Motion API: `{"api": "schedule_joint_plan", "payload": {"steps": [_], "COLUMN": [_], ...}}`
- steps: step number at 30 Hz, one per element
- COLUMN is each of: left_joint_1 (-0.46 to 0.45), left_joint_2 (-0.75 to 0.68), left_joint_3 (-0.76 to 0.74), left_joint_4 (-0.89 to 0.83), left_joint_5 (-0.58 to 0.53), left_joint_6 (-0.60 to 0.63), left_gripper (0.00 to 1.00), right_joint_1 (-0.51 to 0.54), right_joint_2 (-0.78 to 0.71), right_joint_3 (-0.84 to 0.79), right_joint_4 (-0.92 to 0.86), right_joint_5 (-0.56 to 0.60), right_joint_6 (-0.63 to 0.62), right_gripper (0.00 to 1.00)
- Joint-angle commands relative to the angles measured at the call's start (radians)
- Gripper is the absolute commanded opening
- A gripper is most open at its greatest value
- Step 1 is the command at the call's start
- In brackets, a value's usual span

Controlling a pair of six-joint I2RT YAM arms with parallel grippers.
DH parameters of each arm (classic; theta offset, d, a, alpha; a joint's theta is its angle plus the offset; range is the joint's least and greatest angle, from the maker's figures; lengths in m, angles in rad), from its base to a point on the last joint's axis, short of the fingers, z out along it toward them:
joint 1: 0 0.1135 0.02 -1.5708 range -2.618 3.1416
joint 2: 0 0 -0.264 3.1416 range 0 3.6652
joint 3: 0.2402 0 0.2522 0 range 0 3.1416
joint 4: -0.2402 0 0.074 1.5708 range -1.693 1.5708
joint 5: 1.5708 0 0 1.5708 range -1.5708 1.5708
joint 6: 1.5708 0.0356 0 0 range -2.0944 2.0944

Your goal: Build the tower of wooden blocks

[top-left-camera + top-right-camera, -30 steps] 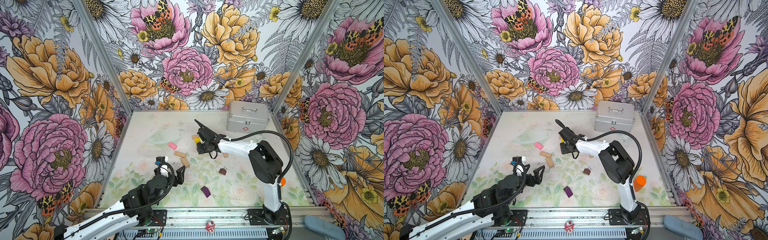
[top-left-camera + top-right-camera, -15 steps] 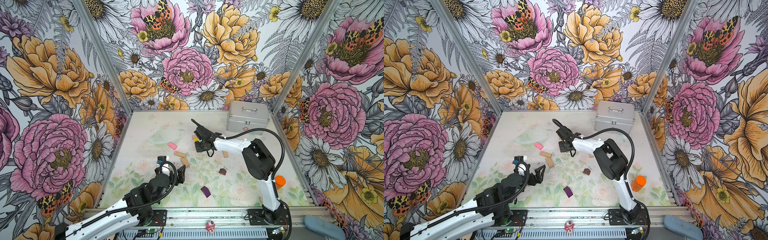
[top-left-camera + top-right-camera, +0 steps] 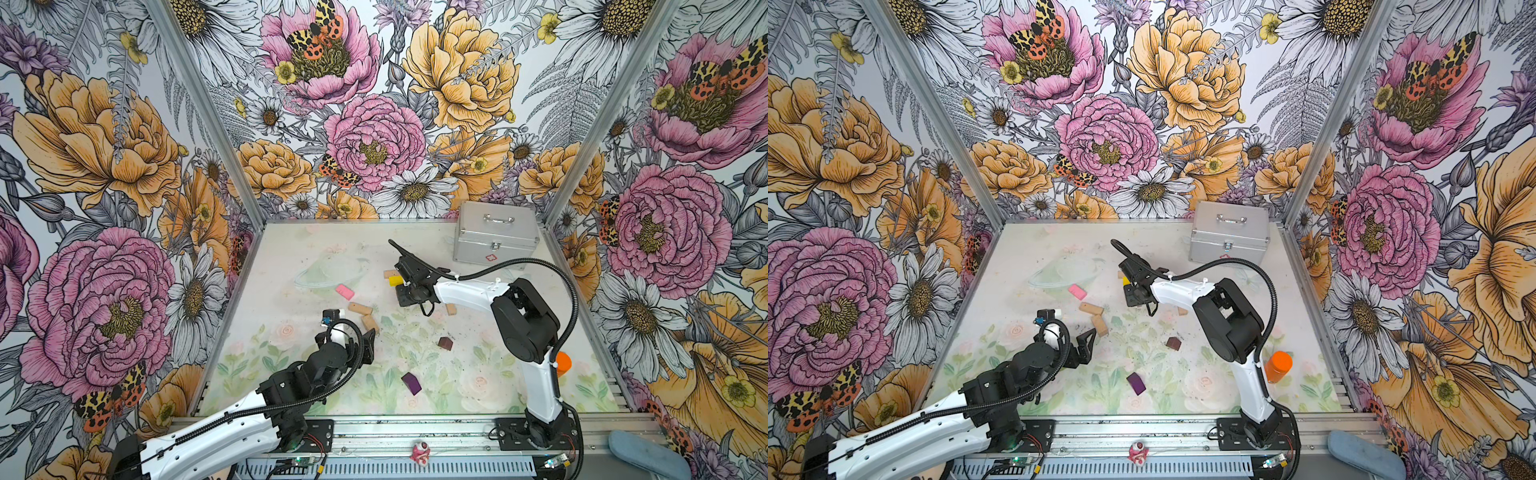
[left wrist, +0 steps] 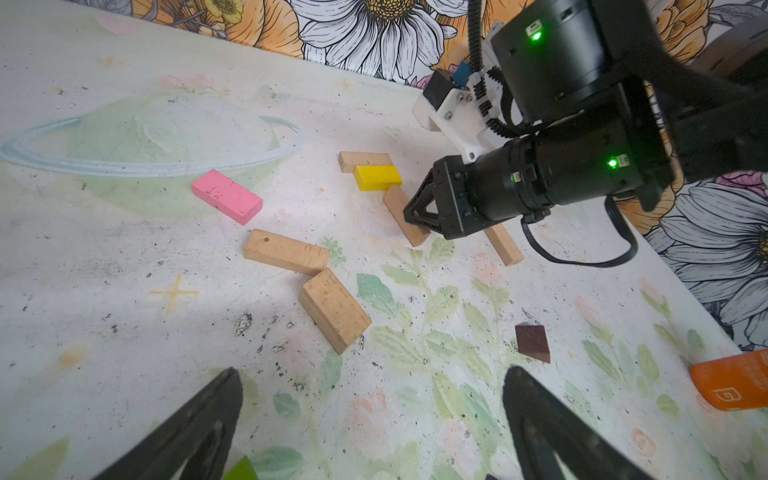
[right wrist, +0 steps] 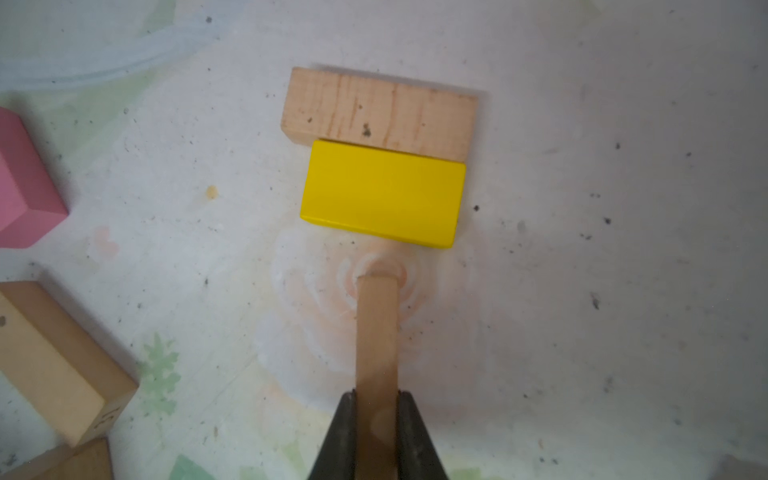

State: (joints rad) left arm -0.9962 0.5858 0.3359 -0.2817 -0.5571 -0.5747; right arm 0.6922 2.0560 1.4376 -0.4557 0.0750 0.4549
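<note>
My right end effector point(image 5: 376, 401) is clamped on a tan block point(image 5: 376, 332), pinching its broad faces near one end. That held block points straight at the yellow block point(image 5: 382, 193), with its free end just short of the yellow block's long side. I cannot tell whether it rests on the tabletop point(image 5: 582, 291) or hangs just above it.

Against the yellow block's far side lies a rear tan block point(image 5: 380, 112), flat, long side touching long side. It is shifted a little, so one end sticks out past the yellow one. These two sit in a single layer on the tabletop.

In both top views the pink block point(image 3: 345, 291) lies left of the yellow block, apart from it. A tan pair point(image 4: 291, 252) lies left of the yellow block and nearer the arm bases, its two blocks meeting at a corner. A stray tan block point(image 4: 503, 245) lies right of the yellow block, partly hidden behind my right arm.

The brown block point(image 3: 445, 342) and the purple block point(image 3: 411, 383) lie well apart from the yellow block, toward the front rail. A silver case point(image 3: 494, 237) stands well behind the yellow block, to its right. An orange bottle point(image 3: 1279, 365) stands far to the yellow block's right, near the front.

My left end effector point(image 4: 372, 372) hovers with its fingers wide apart and nothing between them. It is well short of the yellow block, close to the tan pair. A lime block point(image 4: 239, 471) shows as a corner beside one left finger.
</note>
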Motion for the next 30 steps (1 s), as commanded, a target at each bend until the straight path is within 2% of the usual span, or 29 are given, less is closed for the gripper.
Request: {"api": "schedule_joint_plan", "payload": {"steps": [1, 17, 23, 30], "left_joint_1": [0.007, -0.026, -0.042, -0.046], "left_joint_2": [0.021, 0.159, 0.202, 0.169], "left_joint_3": [0.041, 0.086, 0.104, 0.104], "left_joint_4": [0.037, 0.126, 0.151, 0.115], "left_joint_5": [0.028, 0.041, 0.044, 0.017], "left_joint_6": [-0.001, -0.013, 0.007, -0.004], "left_gripper": [0.99, 0.99, 0.99, 0.98], "right_joint_1": [-0.015, -0.121, -0.123, -0.090], "right_joint_2": [-0.059, -0.347, -0.333, -0.284], "right_joint_3": [-0.072, -0.369, -0.366, -0.319], "right_joint_4": [-0.016, -0.005, -0.006, -0.035], "right_joint_5": [-0.007, 0.030, 0.041, 0.114], "right_joint_6": [0.005, -0.008, -0.013, -0.006], "right_gripper": [0.12, 0.12, 0.12, 0.12]}}
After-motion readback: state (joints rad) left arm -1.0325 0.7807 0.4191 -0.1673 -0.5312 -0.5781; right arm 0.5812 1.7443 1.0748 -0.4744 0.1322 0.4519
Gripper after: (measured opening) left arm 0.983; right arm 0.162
